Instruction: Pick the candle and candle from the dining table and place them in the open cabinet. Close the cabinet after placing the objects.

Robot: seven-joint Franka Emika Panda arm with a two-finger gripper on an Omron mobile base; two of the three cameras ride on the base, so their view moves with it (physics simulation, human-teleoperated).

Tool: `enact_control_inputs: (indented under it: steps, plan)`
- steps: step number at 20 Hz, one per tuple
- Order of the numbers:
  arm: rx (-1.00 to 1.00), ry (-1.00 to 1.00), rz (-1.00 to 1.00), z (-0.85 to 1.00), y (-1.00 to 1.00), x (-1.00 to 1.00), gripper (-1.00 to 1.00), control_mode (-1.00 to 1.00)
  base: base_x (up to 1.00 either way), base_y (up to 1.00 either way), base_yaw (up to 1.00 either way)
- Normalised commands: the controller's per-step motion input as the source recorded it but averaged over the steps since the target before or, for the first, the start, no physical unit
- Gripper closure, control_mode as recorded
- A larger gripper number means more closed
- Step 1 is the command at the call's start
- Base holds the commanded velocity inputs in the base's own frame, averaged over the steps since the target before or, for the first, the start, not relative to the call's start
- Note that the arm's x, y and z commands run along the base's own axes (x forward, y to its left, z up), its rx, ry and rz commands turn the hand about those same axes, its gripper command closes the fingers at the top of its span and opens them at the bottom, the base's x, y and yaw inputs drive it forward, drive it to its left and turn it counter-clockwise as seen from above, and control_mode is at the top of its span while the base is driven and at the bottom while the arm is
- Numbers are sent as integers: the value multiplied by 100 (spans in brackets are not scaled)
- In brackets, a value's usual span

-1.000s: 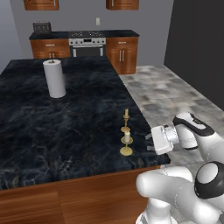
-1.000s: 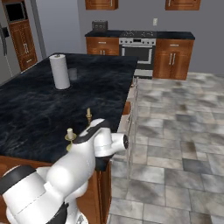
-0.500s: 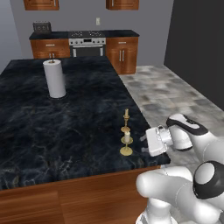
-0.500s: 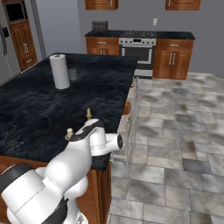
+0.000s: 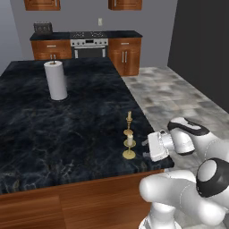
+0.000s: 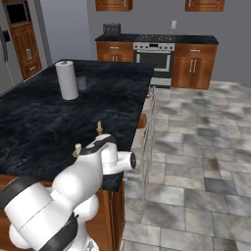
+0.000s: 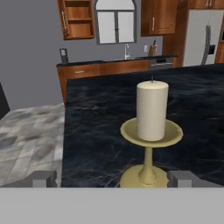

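The short thick cream candle (image 7: pixel 152 110) stands on its brass dish holder near the right front corner of the dining table (image 5: pixel 67 125). In the left base view this candle (image 5: pixel 129 141) is just left of my gripper (image 5: pixel 145 149), a small gap apart. The thin taper candle (image 5: pixel 129 117) stands right behind it. My gripper (image 7: pixel 113 179) is open and level with the holder's base, with nothing between the fingertips (image 7: pixel 43 178). In the hand view the candle is nearer the right tip. The open cabinet (image 7: pixel 78 19) hangs on the far wall.
A tall white paper-towel roll (image 5: pixel 56 80) stands far back on the table. A stove and low cabinets (image 5: pixel 89 42) line the back wall. Tiled floor (image 5: pixel 174 94) runs along the table's right side. My own arm (image 6: pixel 93 171) covers the table corner in the right base view.
The gripper has crept left toward the thick candle, still open. The candles and paper-towel roll have not moved.
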Motion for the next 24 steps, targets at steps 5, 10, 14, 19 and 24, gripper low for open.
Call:
enact_control_inputs:
  steps: [5, 10, 14, 19, 24]
  plan:
    - [0, 3, 0, 0, 3, 6, -100, -100, 0, 0, 0]
    - [0, 7, 0, -2, 10, 17, -100, -100, 0, 0, 0]
    - [0, 6, 0, -4, 12, 24, -100, -100, 0, 0, 0]
    - [0, 3, 0, -8, 8, 17, -100, -100, 0, 0, 0]
    - [0, 0, 0, -18, 2, 7, -100, -100, 0, 0, 0]
